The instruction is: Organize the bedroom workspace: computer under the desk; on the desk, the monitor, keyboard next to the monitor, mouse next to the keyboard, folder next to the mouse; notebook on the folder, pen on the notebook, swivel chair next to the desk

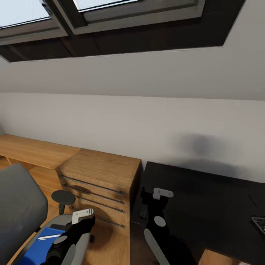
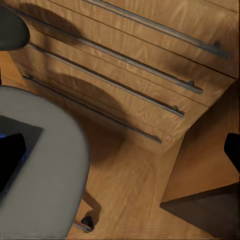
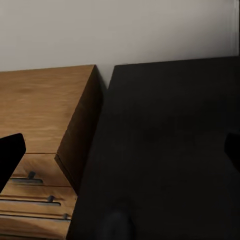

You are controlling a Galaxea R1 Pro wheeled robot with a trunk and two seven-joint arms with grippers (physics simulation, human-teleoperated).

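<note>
Folder [image 1: 36, 244] lies on chair [image 1: 16, 206] seat, pen [image 1: 49, 236] atop. Left pincer [image 2: 120, 150] gapes wide and empty (right [image 3: 120, 155] too). We should approach low, gripping the folder's edge.

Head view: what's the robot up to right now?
Nothing is held. The robot faces the gap between the swivel chair and the black desk, with a wooden drawer chest between them. The blue folder lies on the chair seat with the pen on it. The left hand hangs over the floor beside the seat; the right hand is over the desk's left corner. Keyboard edge at right.
</note>
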